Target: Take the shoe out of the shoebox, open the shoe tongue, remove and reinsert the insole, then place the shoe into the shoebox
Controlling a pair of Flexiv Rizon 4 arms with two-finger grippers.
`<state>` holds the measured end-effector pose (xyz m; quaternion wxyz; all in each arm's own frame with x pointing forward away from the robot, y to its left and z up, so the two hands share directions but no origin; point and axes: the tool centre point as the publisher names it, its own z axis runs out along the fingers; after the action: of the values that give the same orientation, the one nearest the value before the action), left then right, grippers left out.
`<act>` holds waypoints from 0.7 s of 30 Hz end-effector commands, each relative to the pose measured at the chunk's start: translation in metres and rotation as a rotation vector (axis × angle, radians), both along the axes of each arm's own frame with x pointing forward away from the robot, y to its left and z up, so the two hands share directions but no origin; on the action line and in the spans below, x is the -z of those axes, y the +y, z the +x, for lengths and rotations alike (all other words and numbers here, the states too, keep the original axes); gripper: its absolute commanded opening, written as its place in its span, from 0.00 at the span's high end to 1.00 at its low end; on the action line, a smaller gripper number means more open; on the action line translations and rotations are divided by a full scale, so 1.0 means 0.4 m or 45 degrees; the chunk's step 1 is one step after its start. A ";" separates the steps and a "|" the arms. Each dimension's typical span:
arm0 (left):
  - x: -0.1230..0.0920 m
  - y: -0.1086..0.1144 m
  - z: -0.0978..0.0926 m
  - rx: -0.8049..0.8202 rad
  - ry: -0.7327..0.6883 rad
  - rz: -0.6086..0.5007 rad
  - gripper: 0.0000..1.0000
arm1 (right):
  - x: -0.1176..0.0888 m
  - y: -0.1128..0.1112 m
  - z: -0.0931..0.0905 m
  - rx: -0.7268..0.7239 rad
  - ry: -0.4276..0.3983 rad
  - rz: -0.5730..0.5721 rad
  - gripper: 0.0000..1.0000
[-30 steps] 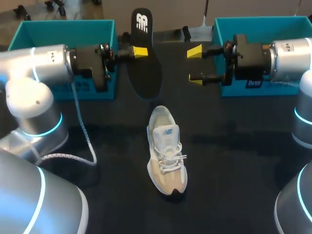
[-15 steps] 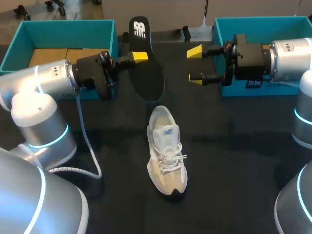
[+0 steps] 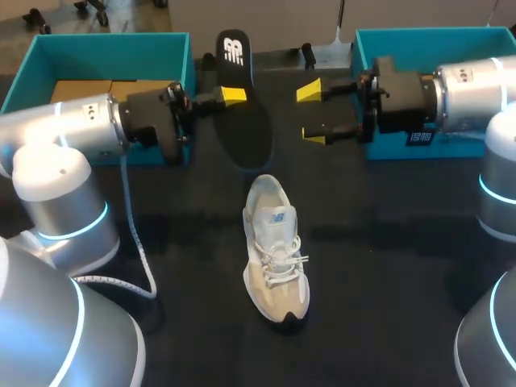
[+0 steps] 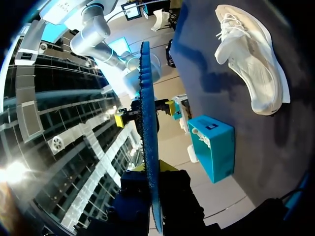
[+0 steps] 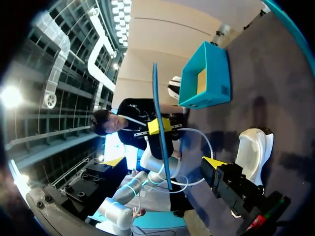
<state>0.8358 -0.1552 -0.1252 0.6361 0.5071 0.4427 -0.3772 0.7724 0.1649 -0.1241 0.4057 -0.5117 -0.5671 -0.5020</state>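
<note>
Two arms are facing each other over the far half of the table (image 3: 387,266), and the gap between them is narrowing. The left gripper (image 3: 232,95) is pinching the black insole (image 3: 246,133) near its middle and holding it off the table. The insole's broad face is turned up toward the head camera, and its thin edge is toward both wrist cameras. Since a second ago the left arm has been drawing back off the left teal box (image 3: 97,42), uncovering the box's cardboard-coloured inside, and the insole has shifted only slightly. Over the same second the right gripper (image 3: 310,113) has been sliding in from the right teal box (image 3: 419,36) toward the insole. Its fingers are spread wide and holding nothing, and the insole's edge is sitting just ahead of the gap between them. The pale shoe (image 3: 274,246) is standing on its sole mid-table, toe toward the robot, nearer than the insole and well apart from both grippers. I cannot tell which teal box is serving as the shoebox. Judging from this, the insole is already out, and the right arm seems to be lining up to take or steady it. That would be a re-grip before feeding the insole back in, so reinserting it and boxing the shoe are still remaining.
</note>
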 end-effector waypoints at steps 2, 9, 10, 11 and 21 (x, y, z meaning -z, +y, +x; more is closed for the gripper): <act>0.005 -0.027 0.005 0.007 0.003 0.003 1.00 | 0.010 0.036 0.014 -0.024 -0.013 -0.012 0.00; 0.014 -0.052 -0.002 0.012 0.018 0.008 1.00 | 0.017 0.064 0.020 -0.063 -0.018 -0.015 0.00; 0.015 -0.055 -0.002 0.011 0.018 0.007 1.00 | 0.018 0.069 0.021 -0.070 -0.017 -0.015 0.00; 0.017 -0.058 -0.002 0.010 0.019 0.007 1.00 | 0.020 0.073 0.021 -0.077 -0.014 -0.018 0.00; 0.009 -0.093 -0.007 0.008 0.028 -0.008 1.00 | 0.033 0.093 0.025 -0.104 -0.004 -0.010 0.55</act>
<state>0.8326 -0.1847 -0.1286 0.6298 0.5039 0.4459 -0.3881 0.7794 0.1970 -0.1352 0.4216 -0.4903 -0.5890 -0.4847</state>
